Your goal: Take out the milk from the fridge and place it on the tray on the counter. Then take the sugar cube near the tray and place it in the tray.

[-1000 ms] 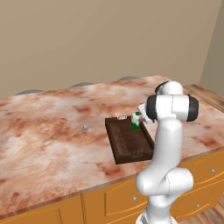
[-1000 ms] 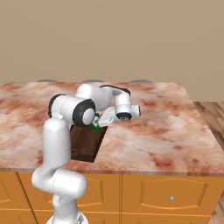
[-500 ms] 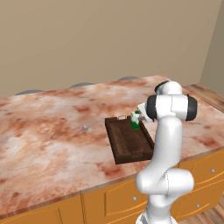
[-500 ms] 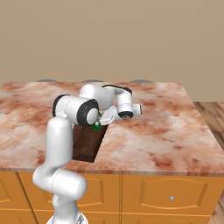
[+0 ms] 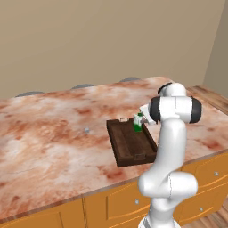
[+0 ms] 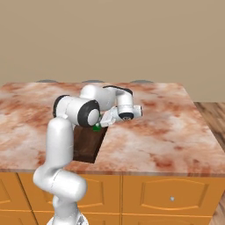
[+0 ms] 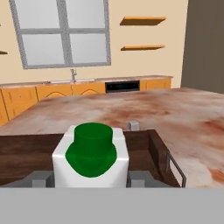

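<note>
The milk, a small white carton with a green lower part and green cap, stands upright at the far right end of the dark wooden tray on the marbled counter. My gripper is shut on the milk from the right side. In the hand view the milk sits between my fingertips, with the tray rim around it. Whether the carton touches the tray floor I cannot tell. The sugar cube lies on the counter left of the tray, and beyond the tray's rim as the sugar cube in the hand view.
The tray lies near the counter's front edge, partly hidden behind my arm in the right base view. Orange cabinets run under the counter. Marbled counter stretches to the left and right of the tray.
The elbow has swung slightly to the right in the right base view. The milk and gripper stay in the same spot over the tray's far end.
</note>
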Robot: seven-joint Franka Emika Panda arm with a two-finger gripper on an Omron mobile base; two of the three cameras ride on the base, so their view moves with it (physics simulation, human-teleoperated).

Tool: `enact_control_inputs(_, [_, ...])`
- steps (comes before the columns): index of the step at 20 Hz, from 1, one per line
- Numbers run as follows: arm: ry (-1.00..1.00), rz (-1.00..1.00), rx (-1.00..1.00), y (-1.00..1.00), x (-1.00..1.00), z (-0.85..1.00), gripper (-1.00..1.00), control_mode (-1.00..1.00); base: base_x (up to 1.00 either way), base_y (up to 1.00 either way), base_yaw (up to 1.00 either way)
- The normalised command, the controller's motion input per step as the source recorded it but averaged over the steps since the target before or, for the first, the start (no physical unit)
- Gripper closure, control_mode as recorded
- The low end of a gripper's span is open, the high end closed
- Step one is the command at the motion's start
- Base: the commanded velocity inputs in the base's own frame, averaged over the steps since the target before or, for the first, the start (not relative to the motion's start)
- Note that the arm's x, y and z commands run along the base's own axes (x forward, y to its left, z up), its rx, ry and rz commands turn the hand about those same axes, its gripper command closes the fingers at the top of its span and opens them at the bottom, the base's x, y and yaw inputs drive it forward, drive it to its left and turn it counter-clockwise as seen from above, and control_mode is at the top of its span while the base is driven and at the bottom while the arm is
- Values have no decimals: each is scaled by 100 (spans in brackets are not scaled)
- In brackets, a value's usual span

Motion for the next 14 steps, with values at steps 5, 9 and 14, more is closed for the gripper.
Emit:
enact_control_inputs(5, [-9,0,0,20,0,-31,-100,-100,0,0,0])
enact_control_inputs(9, [-11,0,0,0,-7,-16,-100,-100,0,0,0])
enact_control_inputs(14, [-5,0,0,0,-4,0,-100,-100,0,0,0])
